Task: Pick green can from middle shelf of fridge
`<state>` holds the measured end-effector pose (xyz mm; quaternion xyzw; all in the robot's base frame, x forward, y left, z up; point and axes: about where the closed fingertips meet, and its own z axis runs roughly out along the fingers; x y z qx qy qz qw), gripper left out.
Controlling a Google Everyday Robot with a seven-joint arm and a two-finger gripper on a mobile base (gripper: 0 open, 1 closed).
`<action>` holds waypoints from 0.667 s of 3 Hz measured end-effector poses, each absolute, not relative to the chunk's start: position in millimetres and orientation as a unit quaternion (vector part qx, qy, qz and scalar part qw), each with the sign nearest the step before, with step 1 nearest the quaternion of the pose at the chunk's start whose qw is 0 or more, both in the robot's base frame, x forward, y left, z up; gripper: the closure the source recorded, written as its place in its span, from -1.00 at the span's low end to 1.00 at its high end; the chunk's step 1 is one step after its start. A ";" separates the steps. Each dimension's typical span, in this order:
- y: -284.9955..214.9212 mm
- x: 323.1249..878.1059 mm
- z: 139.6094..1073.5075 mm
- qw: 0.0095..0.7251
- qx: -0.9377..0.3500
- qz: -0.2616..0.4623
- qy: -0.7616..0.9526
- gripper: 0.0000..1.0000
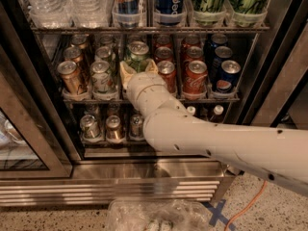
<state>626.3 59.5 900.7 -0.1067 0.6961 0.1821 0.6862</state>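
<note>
Camera view: my gripper (138, 68) is inside the open fridge (120, 186), pushed up to the front of the middle shelf (211, 99), in the lane third from the left. My fingers (124, 71) are set one at the green can's (138, 52) 8 o'clock and the other at its 4 o'clock, so its lower body sits between them. I cannot tell whether the pads are touching the metal.

The can is upright at the head of its lane, its silver top showing just above my wrist at 12 o'clock. A whitish can (101, 76) stands just beside it at 9 o'clock and a red cola can (167, 74) at 3 o'clock. My arm (216, 138) runs off toward 4 o'clock and covers the shelf edge below the can.

As I judge it, the lift-out is the step in hand. The next move calls for lifting the can, without nudging either neighbour, to clear the lane front and drawing it straight back toward 6 o'clock.
</note>
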 end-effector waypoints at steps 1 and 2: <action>68.1 615.9 900.1 0.650 -0.106 0.265 0.704 1.00; 64.4 620.3 897.1 0.603 -0.069 0.365 0.706 1.00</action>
